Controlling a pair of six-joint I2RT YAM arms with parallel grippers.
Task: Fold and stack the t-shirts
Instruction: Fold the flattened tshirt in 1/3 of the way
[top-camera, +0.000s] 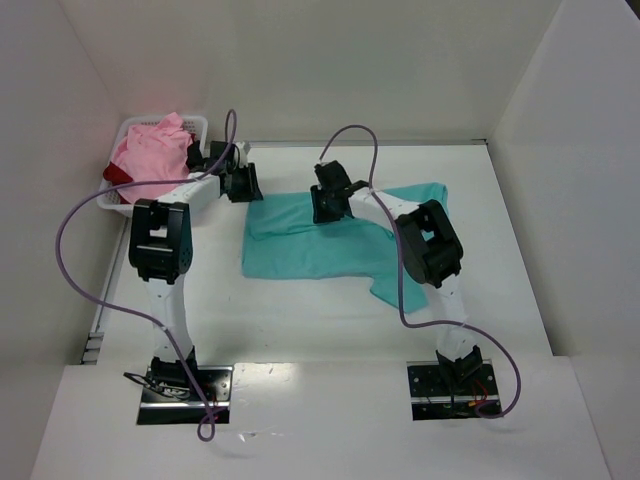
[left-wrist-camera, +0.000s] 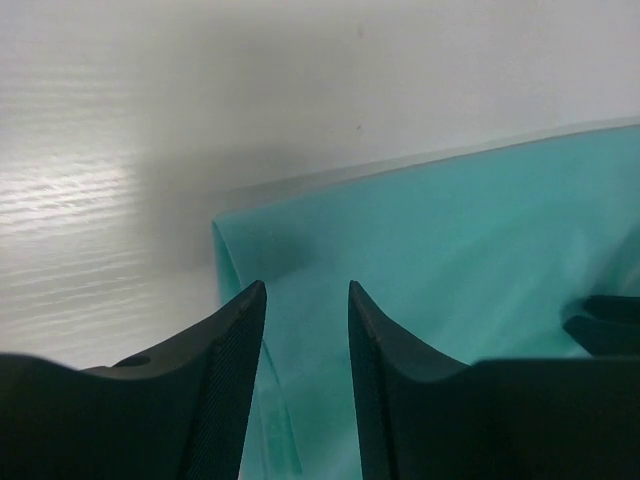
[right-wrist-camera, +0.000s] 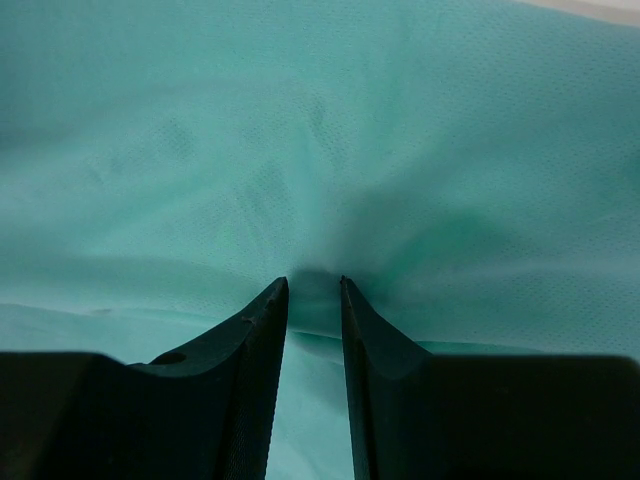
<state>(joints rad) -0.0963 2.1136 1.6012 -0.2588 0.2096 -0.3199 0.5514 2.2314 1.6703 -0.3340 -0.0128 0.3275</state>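
Teal t-shirt: beneath right end effector, beneath left end effector.

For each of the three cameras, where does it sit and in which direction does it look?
Top external: above and behind the robot, looking down on the table, left arm, right arm, teal t-shirt, basket.
Left wrist: on the left arm, facing down past the left tool at the shirt's corner.
Right wrist: on the right arm, close above the cloth beneath the right tool.
Shared: both wrist views show the teal t-shirt.
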